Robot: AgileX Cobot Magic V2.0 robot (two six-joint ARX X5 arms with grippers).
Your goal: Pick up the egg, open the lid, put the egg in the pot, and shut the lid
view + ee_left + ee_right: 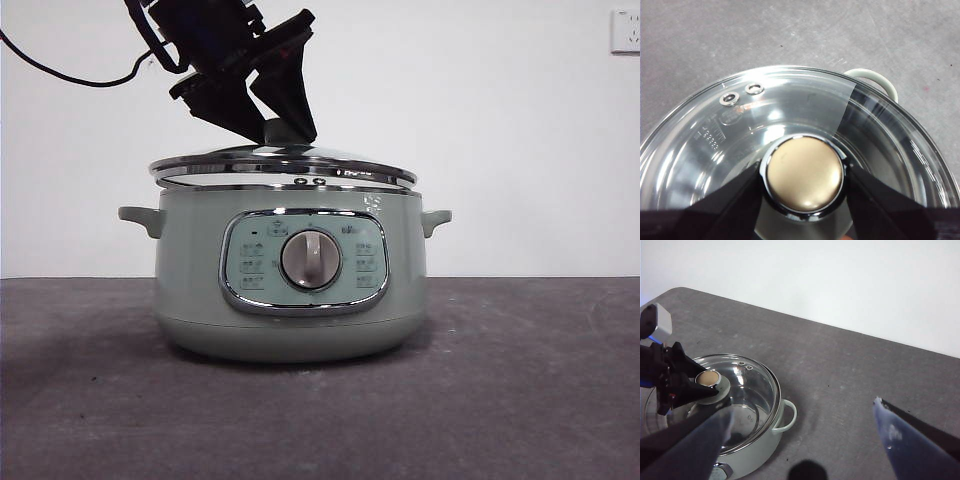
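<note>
While our left gripper [275, 120] is clamping the knob of the lid [283, 166], which is sitting tilted on the pot [290, 290], we are risking it sliding off-centre; our right gripper [800, 440] is hanging open, and we are seeing just a sliver of the egg through the glass

A black two-jawed gripper [285, 128] reaches down from the top left, its jaws either side of the beige-topped knob of the domed glass lid [283, 163]. The steel-rimmed lid sits slightly tilted over the squat sage-green electric pot [290, 300] on the dark grey table [540, 400].
</note>
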